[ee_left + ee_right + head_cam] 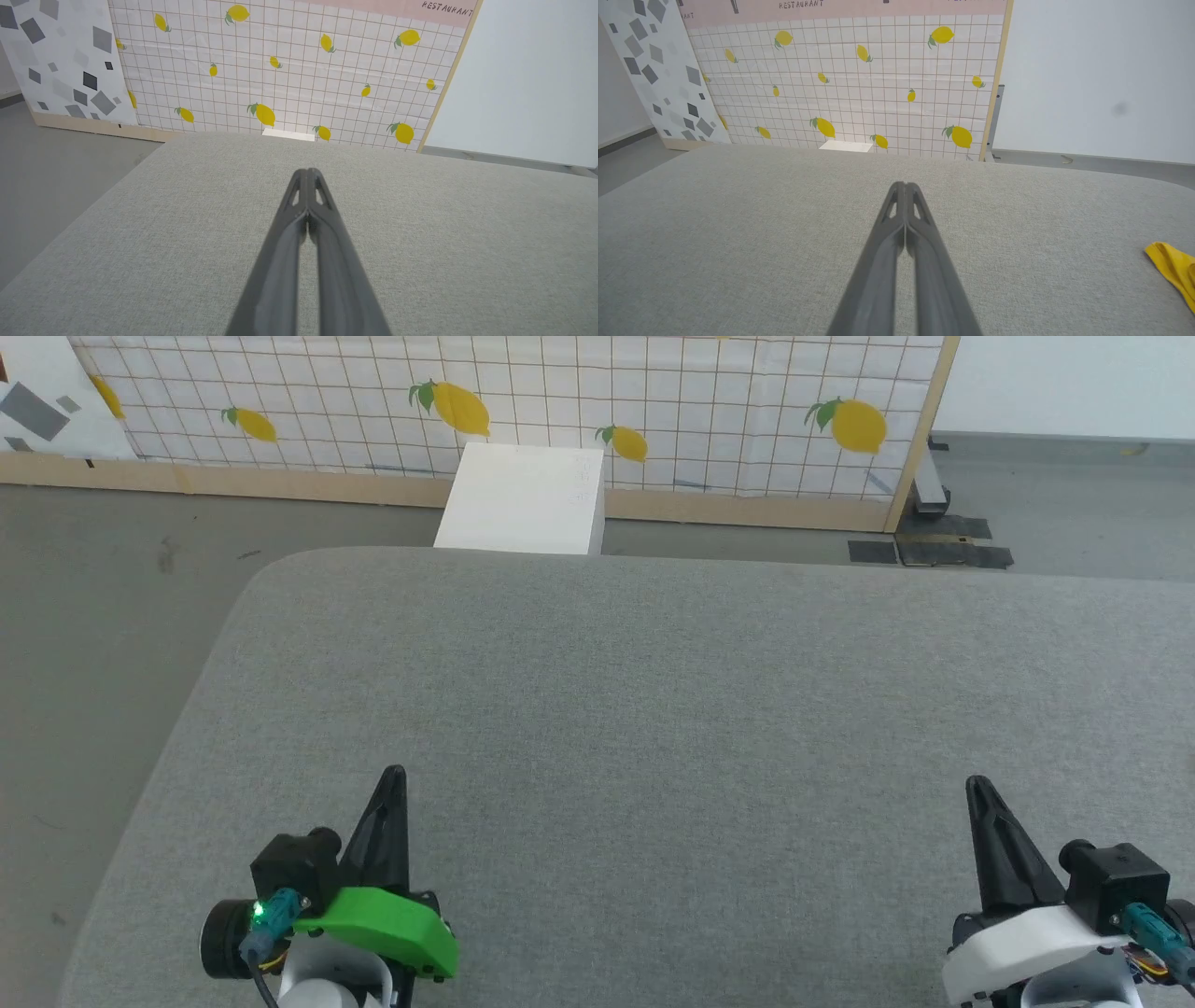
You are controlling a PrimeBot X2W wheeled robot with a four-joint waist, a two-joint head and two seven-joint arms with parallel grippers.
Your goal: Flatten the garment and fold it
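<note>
The garment (pixel 1175 268), a yellow edge of cloth, lies on the grey fabric-covered table (pixel 653 709), off to the right of the right gripper (pixel 906 184). That gripper and the left gripper (pixel 394 773) are both fully closed and empty.

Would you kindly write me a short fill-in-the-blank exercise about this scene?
1. The left hand and right hand are both ____, holding nothing.
2. The garment lying on the grey table is ____ in colour.
3. The gridded panel behind the table is printed with ____.
Missing words: shut; yellow; lemons.
</note>
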